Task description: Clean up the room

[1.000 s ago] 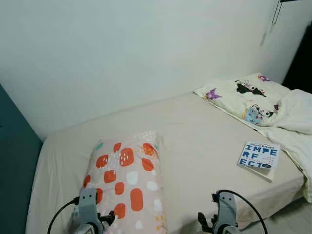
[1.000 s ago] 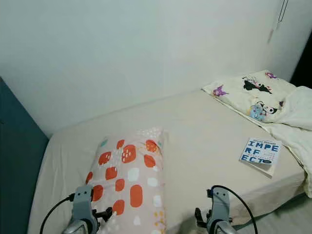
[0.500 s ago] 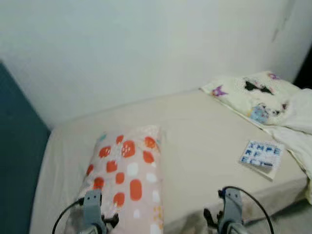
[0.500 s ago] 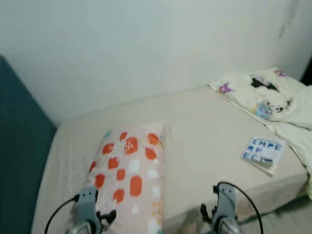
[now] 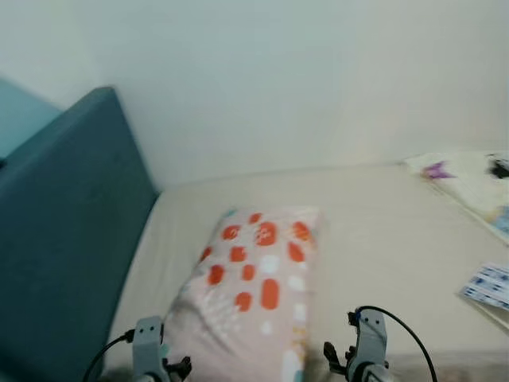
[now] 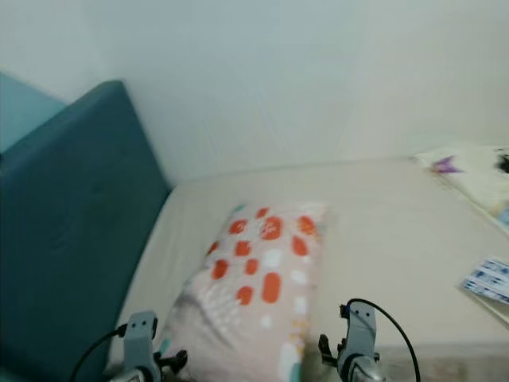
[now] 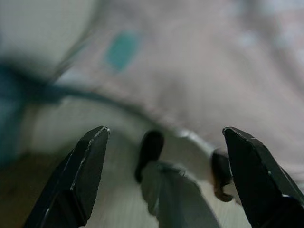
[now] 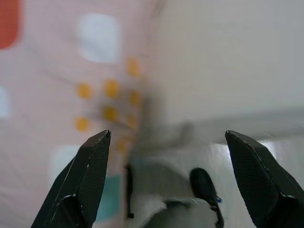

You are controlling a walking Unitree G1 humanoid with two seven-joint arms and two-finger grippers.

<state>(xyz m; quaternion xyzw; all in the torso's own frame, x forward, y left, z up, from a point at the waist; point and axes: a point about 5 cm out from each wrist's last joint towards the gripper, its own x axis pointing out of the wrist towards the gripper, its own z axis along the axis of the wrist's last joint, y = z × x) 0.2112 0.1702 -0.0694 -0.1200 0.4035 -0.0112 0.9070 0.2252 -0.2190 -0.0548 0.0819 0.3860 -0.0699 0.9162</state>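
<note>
**A:** what's the room like?

**B:** beige-sheeted bed (image 5: 382, 215) against a plain white wall (image 5: 302, 79), tall teal padded headboard (image 5: 64, 239) on the left. A pink pillow with orange and white spots (image 5: 258, 286) lies near the middle. Far right there's a cream cartoon-print pillow (image 5: 469, 175), and a white book with blue letters (image 5: 487, 285) at the near right edge.

**A:** grippers?

**B:** left gripper (image 7: 161, 180) and right gripper (image 8: 164, 180) both spread wide, gripping nothing, low at the pink pillow's near end.
</note>
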